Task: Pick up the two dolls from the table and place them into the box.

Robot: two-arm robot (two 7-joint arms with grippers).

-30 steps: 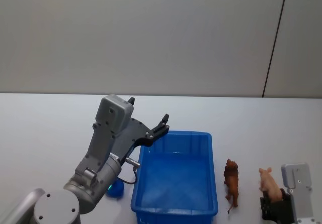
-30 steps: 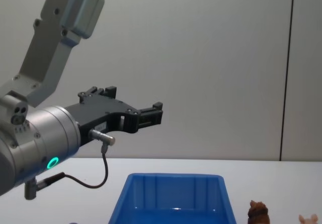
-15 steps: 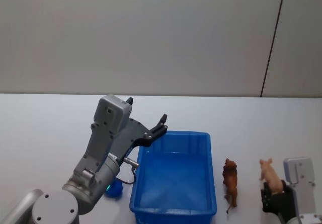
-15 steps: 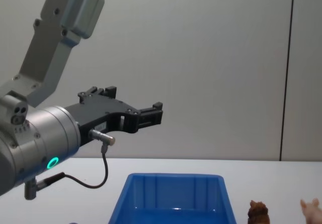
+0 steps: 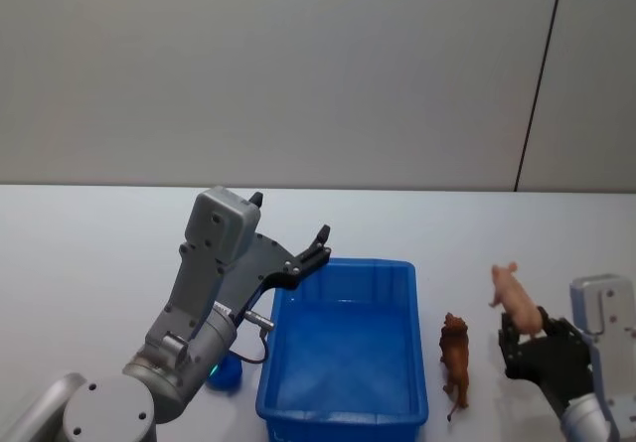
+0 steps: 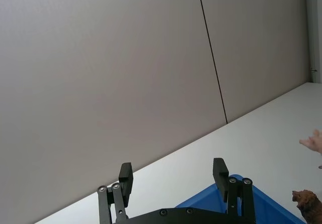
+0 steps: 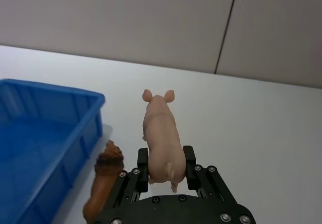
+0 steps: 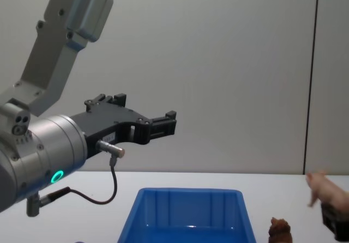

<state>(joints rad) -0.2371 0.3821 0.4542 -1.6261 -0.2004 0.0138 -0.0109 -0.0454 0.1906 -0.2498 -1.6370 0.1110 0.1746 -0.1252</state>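
Right hand (image 7: 166,156) clamps pale-pink pig (image 7: 161,133), ears up, near shaggy brown lion (image 5: 457,358); left hand (image 6: 172,169) splayed over blue box (image 5: 344,417).

Right gripper (image 7: 166,156) aloft, fingers (image 7: 189,158) pinched; left gripper (image 5: 293,216) hovers, fingers spread.

**White table: blue box, brown doll, one small blue item**

Table (image 5: 89,253) is a plain white flat top, running across the full width of the head view. The box (image 5: 421,343), a bright blue rectangular bin with a thick rim and ribbed sloping inner walls, sits flat on it near the middle, long side pointing away from the robot. The brown doll (image 5: 457,358) stands upright on the tabletop just right of the box, near its right wall but not touching, head toward the far side. A small round blue object (image 5: 227,374) lies on the table by the box's near left corner; it is partly hidden and I can't tell what it is.
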